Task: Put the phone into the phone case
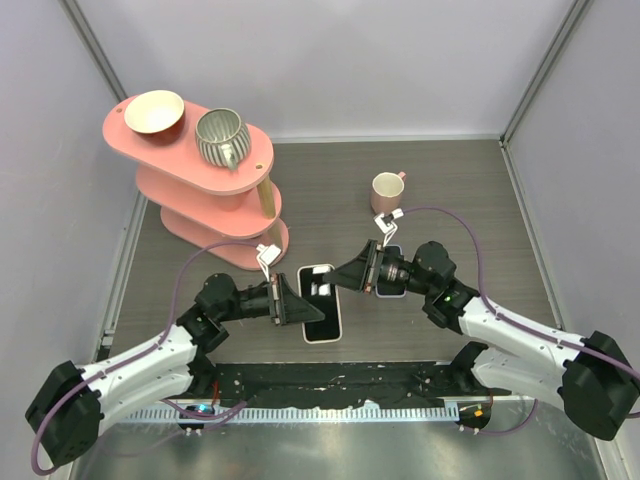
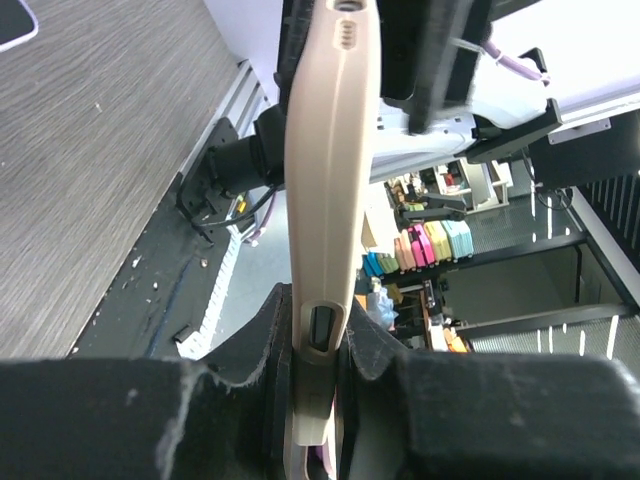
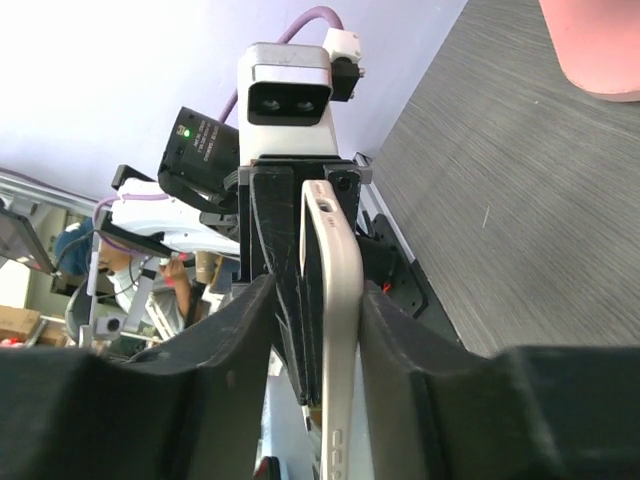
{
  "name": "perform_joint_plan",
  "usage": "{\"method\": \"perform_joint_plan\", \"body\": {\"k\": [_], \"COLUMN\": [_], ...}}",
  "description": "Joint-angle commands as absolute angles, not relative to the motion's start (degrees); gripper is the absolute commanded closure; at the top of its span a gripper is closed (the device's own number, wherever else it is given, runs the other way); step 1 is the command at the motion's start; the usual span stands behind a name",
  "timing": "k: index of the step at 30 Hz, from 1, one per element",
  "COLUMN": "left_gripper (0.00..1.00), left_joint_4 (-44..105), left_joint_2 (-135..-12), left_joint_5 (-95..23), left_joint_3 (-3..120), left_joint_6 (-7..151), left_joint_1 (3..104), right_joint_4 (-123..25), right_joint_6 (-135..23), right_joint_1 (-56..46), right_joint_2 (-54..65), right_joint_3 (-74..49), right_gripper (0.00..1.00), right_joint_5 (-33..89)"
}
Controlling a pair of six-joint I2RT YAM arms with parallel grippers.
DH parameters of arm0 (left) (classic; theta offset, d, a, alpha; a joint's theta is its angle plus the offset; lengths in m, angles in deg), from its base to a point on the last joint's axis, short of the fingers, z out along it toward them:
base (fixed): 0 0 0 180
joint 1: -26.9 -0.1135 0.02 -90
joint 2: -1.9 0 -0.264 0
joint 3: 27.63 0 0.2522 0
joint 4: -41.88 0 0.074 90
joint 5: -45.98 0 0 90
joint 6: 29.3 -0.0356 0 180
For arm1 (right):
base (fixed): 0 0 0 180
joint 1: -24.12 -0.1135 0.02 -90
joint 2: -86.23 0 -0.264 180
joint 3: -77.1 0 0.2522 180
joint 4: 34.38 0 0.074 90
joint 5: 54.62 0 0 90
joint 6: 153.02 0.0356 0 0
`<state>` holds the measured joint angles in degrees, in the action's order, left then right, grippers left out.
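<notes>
The beige phone case (image 1: pixel 322 338) hangs flat over the middle of the table, and the phone's (image 1: pixel 327 312) black face shows inside its rim. My left gripper (image 1: pixel 305 305) is shut on the case's left side. In the left wrist view the case's edge (image 2: pixel 325 180) runs up between the fingers of that gripper (image 2: pixel 318 300), with a dark side cutout. My right gripper (image 1: pixel 352 273) opens at the far right corner. Its wrist view shows the case edge (image 3: pixel 340 290) loose between the open fingers of the right gripper (image 3: pixel 318 285), with a black slab pressed against the edge.
A pink three-tier shelf (image 1: pixel 215 200) at the back left carries a cream bowl (image 1: pixel 155 112) and a ribbed grey pot (image 1: pixel 220 137). A pink mug (image 1: pixel 387 192) stands behind the right arm. A second dark flat slab (image 1: pixel 393 285) lies under the right wrist.
</notes>
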<state>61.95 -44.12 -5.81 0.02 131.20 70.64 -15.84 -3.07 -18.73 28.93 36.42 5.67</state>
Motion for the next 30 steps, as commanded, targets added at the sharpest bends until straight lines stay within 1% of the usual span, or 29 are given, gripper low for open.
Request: {"method": "perform_joint_plan", "body": {"k": [1, 3, 4, 7, 11, 14, 20, 21, 23, 24, 26, 27, 30], "left_gripper": [1.00, 1.00, 1.00, 1.00, 1.00, 1.00, 1.00, 1.00, 1.00, 1.00, 1.00, 1.00, 1.00], "left_joint_4": [60.2, 59.6, 59.4, 57.7, 55.6, 55.9, 58.9, 58.9, 59.5, 59.6, 59.2, 59.1, 58.3], "left_joint_2": [-42.7, -41.5, -41.0, -38.8, -37.3, -37.3, -39.7, -39.9, -40.2, -40.2, -40.2, -40.1, -39.5], "left_joint_5": [-8.7, -9.9, -11.1, -13.2, -16.1, -17.2, -16.8, -16.8, -16.9, -17.0, -17.0, -17.1, -17.8], "left_joint_3": [0.6, 1.7, 2.1, 3.7, 4.9, 5.1, 5.0, 5.0, 4.9, 4.8, 4.6, 4.3, 3.6], "left_joint_6": [131.5, 131.5, 131.5, 130.7, 130.2, 130.2, 131.2, 131.2, 131.4, 131.4, 131.4, 131.4, 131.3], "left_joint_1": [70.8, 70.8, 70.8, 70.8, 70.8, 70.8, 70.8, 70.8, 70.8, 70.8, 70.8, 70.8, 70.8], "right_joint_4": [-15.6, -15.4, -14.8, -13.9, -9.8, -6.2, -4.6, -3.2, -2.1, -1.2, -0.2, -0.1, 0.5], "right_joint_6": [-5.1, -4.9, -4.7, -3.3, -0.5, 1.2, 0.6, 0.8, 1.1, 1.2, 1.6, 1.7, 2.1], "right_joint_1": [-18.5, -18.4, -18.5, -18.6, -19.0, -19.6, -21.0, -21.3, -22.0, -22.1, -22.2, -22.1, -22.2], "right_joint_2": [32.6, 33.1, 33.4, 34.3, 37.4, 38.8, 36.6, 35.9, 34.5, 34.0, 33.3, 33.3, 34.1], "right_joint_3": [33.7, 35.6, 36.6, 40.7, 47.0, 49.4, 50.0, 50.1, 50.2, 50.4, 51.1, 51.3, 52.2], "right_gripper": [0.45, 0.41, 0.35, 0.32, 0.32, 0.33, 0.34, 0.36, 0.41, 0.49, 0.61, 0.78, 0.98], "right_joint_5": [3.3, -1.5, -2.9, -7.0, -7.9, -8.1, -7.8, -7.8, -7.2, -6.2, -5.0, -3.0, -1.0]}}
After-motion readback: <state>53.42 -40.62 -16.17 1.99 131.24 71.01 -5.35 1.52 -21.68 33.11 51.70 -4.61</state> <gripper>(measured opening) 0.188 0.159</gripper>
